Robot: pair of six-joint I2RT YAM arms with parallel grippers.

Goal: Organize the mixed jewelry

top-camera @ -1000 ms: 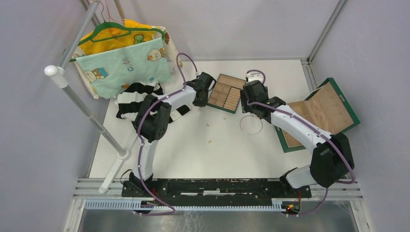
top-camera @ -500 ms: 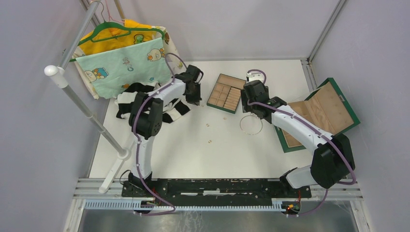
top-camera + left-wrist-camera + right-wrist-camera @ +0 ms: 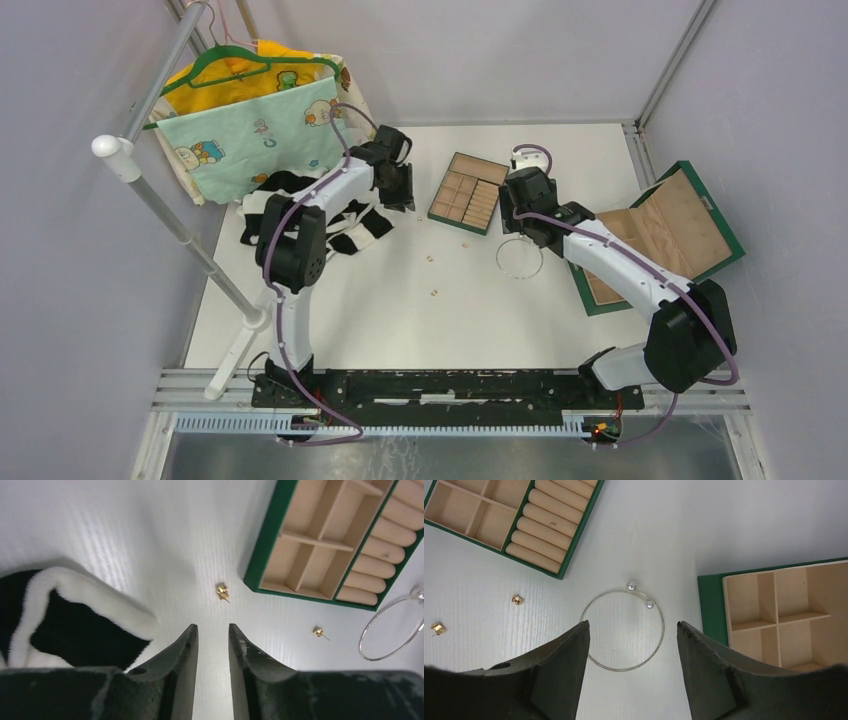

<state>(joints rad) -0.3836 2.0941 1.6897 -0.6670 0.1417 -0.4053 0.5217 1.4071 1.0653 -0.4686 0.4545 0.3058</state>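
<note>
Beneath the wide-open, empty right fingers [image 3: 630,625] lies the wire hoop [image 3: 621,669], likely light and springy; pinch its rim. Narrowly parted, the left fingers [image 3: 212,627] hold nothing.

Bright, even light fell from overhead. The white table [image 3: 400,310] carried only faint, soft shadows and a mild sheen in the left wrist view. Every view was sharp.

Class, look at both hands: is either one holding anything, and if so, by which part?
Nothing is held. The left hand and right hand are open and empty; the hoop lies loose.
</note>
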